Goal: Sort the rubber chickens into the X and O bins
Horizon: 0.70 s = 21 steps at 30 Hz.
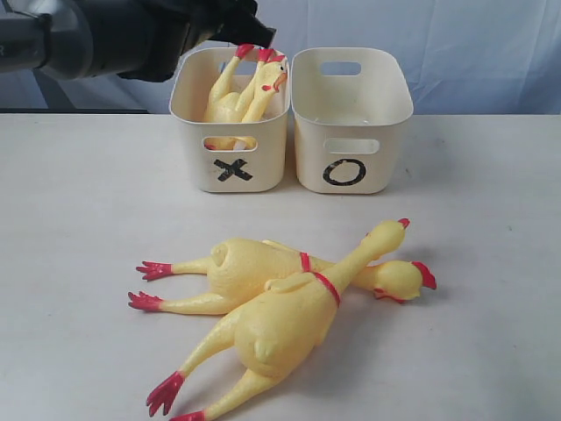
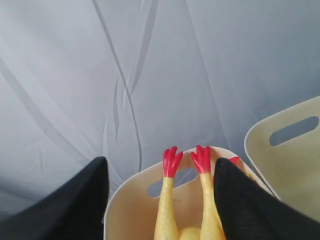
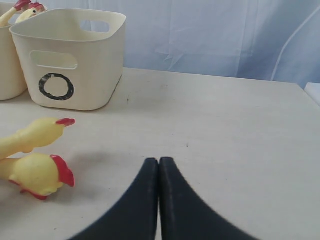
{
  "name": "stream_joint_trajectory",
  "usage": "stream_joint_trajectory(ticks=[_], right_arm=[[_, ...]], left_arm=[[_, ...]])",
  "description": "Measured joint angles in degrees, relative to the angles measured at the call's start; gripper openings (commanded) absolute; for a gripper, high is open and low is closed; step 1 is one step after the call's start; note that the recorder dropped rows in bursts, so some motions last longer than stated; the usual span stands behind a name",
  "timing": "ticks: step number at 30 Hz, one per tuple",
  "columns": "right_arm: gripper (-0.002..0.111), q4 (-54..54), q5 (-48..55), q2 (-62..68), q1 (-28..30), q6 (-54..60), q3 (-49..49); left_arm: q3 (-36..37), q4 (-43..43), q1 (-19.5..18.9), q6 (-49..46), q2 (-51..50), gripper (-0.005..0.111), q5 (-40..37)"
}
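The X bin [image 1: 230, 149] holds two smaller rubber chickens [image 1: 237, 92]; one stands feet up, the other shows its head at the rim. My left gripper [image 1: 241, 26] hovers over this bin. In the left wrist view it [image 2: 160, 162] is open, its fingers wide on either side of the upturned legs [image 2: 167, 210]. The O bin [image 1: 351, 149] beside it looks empty. Two large chickens lie crossed on the table, one [image 1: 237, 267] under the other [image 1: 289, 329]. My right gripper [image 3: 159, 161] is shut with nothing in it, well above bare table to the right of their heads [image 3: 42, 175].
Both bins stand side by side at the back of the pale table [image 1: 79, 219], in front of a blue-grey cloth backdrop [image 1: 473, 44]. The left arm [image 1: 88, 35] reaches in from the upper left. The table's far right corner [image 3: 307, 90] shows in the right wrist view.
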State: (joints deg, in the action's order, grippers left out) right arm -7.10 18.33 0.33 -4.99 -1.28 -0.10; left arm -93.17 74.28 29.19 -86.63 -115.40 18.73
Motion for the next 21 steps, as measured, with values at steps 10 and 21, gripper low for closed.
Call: stream_joint_trajectory(ticks=[10, 21], right_arm=[[0.001, 0.00, 0.00, 0.00, 0.00, 0.00, 0.00], [0.001, 0.00, 0.00, 0.00, 0.00, 0.00, 0.00]], left_arm=[[3.39, 15.02, 0.00, -17.81, 4.41, 0.059, 4.89], [10.67, 25.09, 0.00, -30.55, 12.92, 0.033, 11.31]])
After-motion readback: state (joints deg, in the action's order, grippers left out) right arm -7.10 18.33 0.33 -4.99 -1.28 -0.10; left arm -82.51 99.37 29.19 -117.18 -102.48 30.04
